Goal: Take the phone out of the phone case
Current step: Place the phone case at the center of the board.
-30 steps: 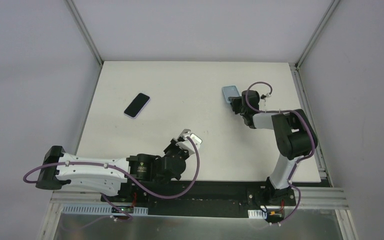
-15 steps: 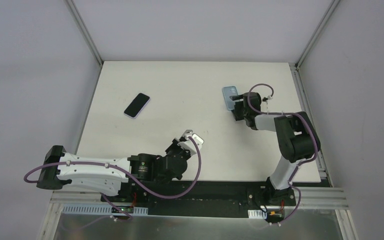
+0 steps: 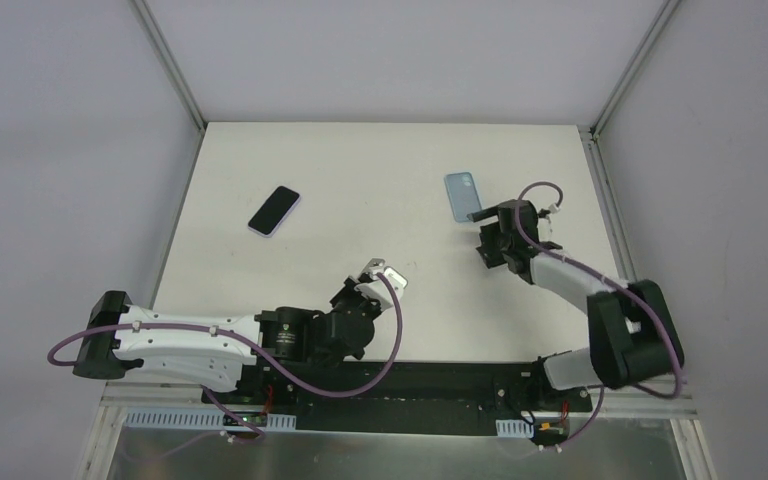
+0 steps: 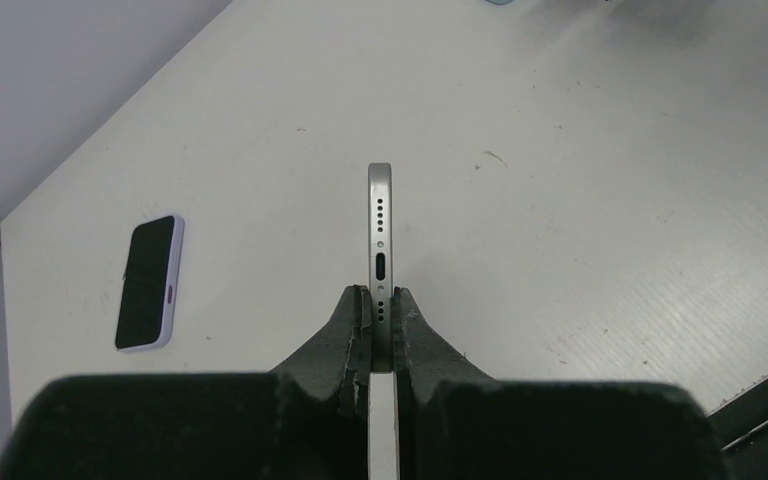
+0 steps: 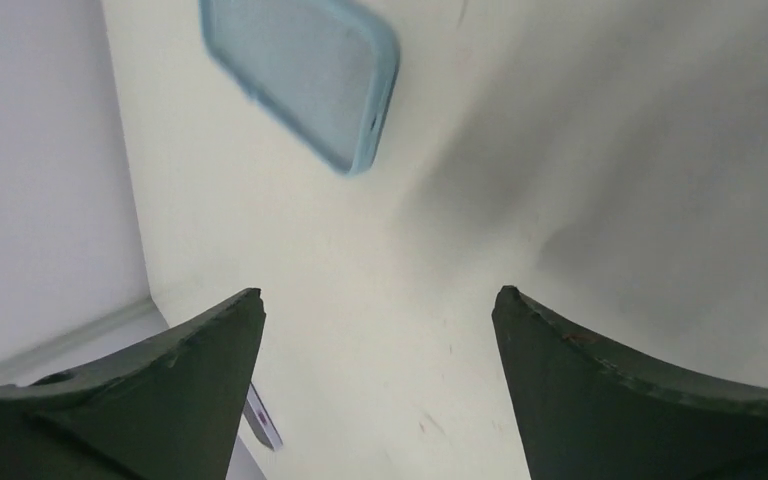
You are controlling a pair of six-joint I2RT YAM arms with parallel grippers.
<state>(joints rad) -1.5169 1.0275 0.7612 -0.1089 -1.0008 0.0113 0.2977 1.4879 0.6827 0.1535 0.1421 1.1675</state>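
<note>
My left gripper (image 3: 372,277) is shut on a bare silver phone (image 4: 380,225), gripped edge-on above the table with its port end facing the left wrist camera; in the top view the phone (image 3: 388,274) hangs near the table's front middle. The light blue phone case (image 3: 460,193) lies flat and empty at the back right, and the right wrist view shows the case (image 5: 305,75) at the top. My right gripper (image 3: 482,235) stands just nearer than the case, apart from it. The same gripper (image 5: 380,293) is open in its wrist view, with only bare table between its fingers.
A second phone in a lilac case (image 3: 274,210) lies screen-up at the back left, and the left wrist view shows this lilac-cased phone (image 4: 148,282) too. The white table (image 3: 360,170) ends at metal rails and grey walls on three sides.
My right gripper has opened and drawn back toward the near right, leaving the blue case lying on the table. The left arm and its phone have not moved.
</note>
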